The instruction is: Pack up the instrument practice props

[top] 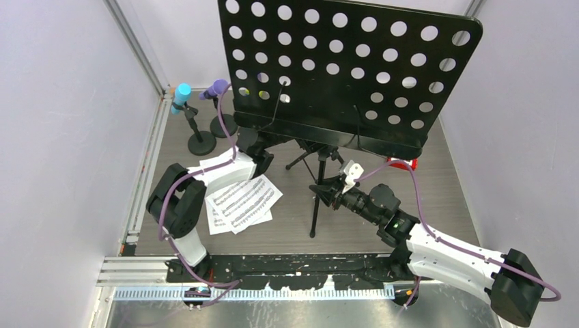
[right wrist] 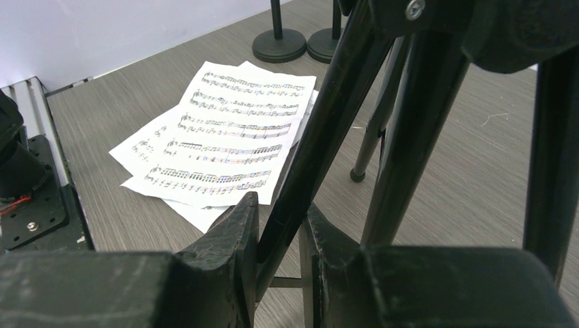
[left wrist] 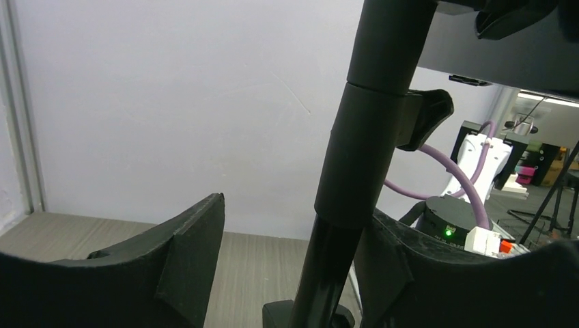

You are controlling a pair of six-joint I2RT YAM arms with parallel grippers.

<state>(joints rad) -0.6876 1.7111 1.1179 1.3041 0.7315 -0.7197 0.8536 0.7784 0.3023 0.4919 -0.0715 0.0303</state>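
Right end effector [right wrist: 280, 239] clamps a tripod leg [right wrist: 307, 157] of the music rack [top: 321, 126]; my left end effector [left wrist: 297, 219] gapes around its stiff, top-heavy post [left wrist: 369, 137]; I'd hold low.

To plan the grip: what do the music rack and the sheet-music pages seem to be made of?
Music rack: probably sheet metal, black paint, slightly glossy; a thin stiff panel with punched round holes. Sheet-music pages: white paper, matte; thin, lying flat, printed staves.
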